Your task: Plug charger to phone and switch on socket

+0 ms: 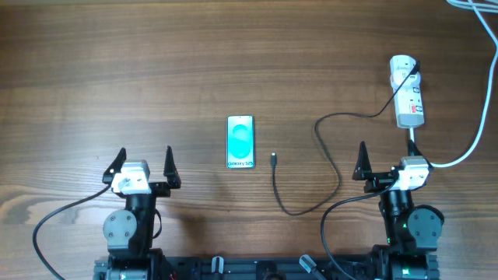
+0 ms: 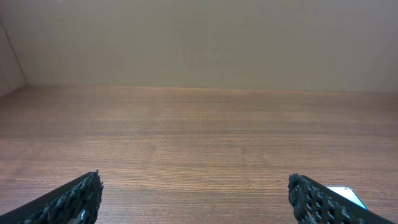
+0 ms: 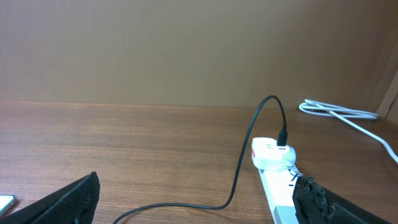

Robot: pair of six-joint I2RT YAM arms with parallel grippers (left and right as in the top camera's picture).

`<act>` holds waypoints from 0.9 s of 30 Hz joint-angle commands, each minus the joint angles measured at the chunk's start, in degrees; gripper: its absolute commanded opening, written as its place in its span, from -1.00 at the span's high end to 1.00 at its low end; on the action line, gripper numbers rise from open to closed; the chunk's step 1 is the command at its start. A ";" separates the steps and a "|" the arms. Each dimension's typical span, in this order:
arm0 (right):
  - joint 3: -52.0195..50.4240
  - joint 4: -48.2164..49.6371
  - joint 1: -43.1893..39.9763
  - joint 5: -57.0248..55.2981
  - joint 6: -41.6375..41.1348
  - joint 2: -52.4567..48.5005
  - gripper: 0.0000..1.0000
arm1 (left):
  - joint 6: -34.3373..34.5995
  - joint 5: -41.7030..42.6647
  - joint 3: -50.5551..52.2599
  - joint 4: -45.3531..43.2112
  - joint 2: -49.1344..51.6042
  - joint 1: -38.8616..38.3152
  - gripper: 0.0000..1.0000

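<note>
We see the phone (image 1: 240,142) lying flat near the table's (image 1: 156,62) centre, screen lit cyan. The charger (image 3: 272,97) has its connector tip (image 1: 274,158) loose at the phone's 4 o'clock, just beside it but apart. The cable loops off to the socket (image 1: 408,97) at 2 o'clock, where it is plugged in. The left gripper (image 1: 145,152) at 8 o'clock and the right gripper (image 1: 387,154) at 4 o'clock both stand spread wide, holding nothing.
</note>
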State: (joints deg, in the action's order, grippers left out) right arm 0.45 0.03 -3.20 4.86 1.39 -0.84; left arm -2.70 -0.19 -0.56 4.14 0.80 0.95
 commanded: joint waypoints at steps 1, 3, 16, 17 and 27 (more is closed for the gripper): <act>-0.15 0.11 -0.24 -0.57 -0.02 0.04 -1.00 | 0.55 2.27 0.22 0.24 -0.31 0.44 -1.00; -0.15 0.11 -0.24 -0.57 -0.04 0.04 -1.00 | 3.32 8.28 0.22 -0.48 -0.31 0.44 -1.00; -0.15 0.11 -0.24 -0.57 -0.04 0.04 -1.00 | 14.21 39.06 0.02 -30.62 -0.31 0.46 -1.00; -0.15 0.11 -0.24 -0.57 -0.02 0.04 -1.00 | 14.73 37.13 -0.52 -31.93 -0.31 0.46 -1.00; -0.15 0.11 -0.24 -0.57 -0.02 0.04 -1.00 | 12.41 27.12 -31.17 7.43 23.56 0.44 -1.00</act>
State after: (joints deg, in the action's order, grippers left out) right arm 0.43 0.01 -3.20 4.86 1.39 -0.89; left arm 11.75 29.61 -17.89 -1.74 11.60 0.95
